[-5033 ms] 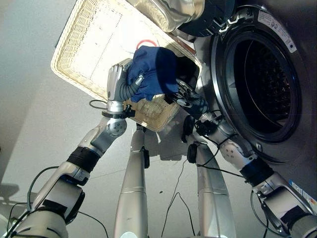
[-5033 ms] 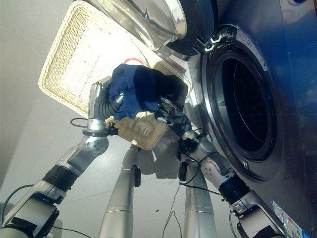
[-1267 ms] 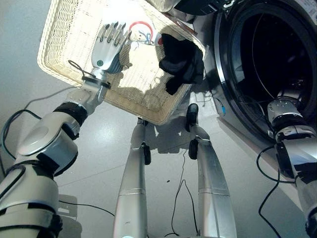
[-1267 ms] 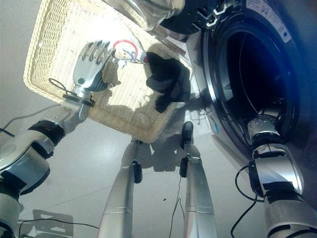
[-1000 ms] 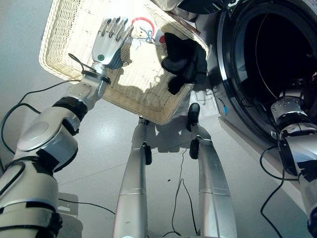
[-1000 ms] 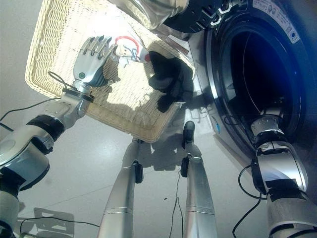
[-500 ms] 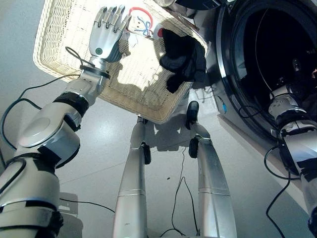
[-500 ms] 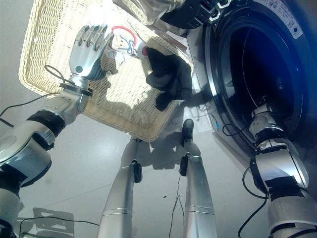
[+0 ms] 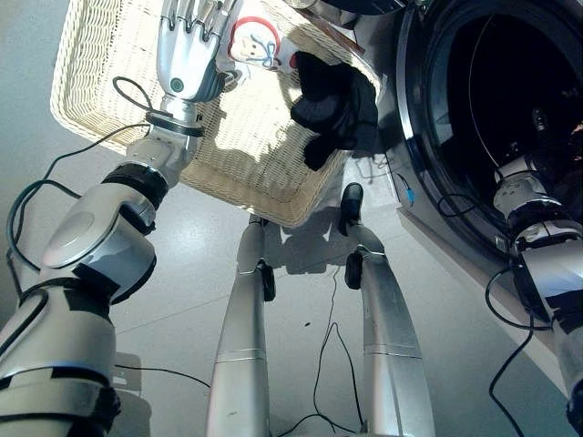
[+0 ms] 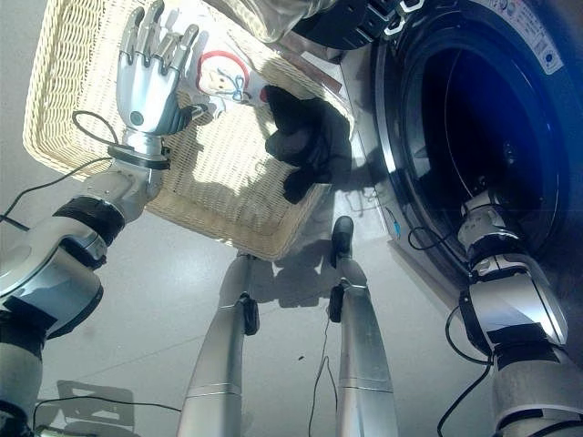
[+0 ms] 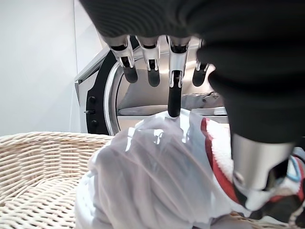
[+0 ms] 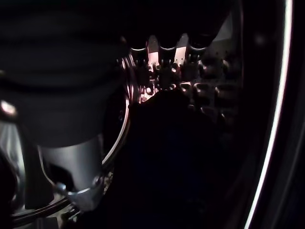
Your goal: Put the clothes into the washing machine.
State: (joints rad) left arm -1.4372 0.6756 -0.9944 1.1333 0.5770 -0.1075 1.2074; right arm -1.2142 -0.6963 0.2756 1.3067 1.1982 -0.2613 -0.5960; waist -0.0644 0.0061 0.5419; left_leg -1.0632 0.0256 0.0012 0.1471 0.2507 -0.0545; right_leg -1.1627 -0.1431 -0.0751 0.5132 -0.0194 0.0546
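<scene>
Since a second ago the left hand [image 9: 187,50] has travelled further up the wicker basket [image 9: 91,91], toward twelve o'clock, to reach the white garment with red print [image 9: 255,41]. Left eye view: its fingers are straight and spread; a black garment [image 9: 335,100] lies at the basket's three o'clock corner, beside the washing machine [image 9: 414,118] — the right arm goes into the drum. Left wrist view: relaxed fingers [image 11: 174,90] hover over the white cloth, one tip touching it. Right wrist view: the right hand [image 12: 162,52] sits inside the dark drum above a dark blue bundle [image 12: 176,157] — grip cannot be told
</scene>
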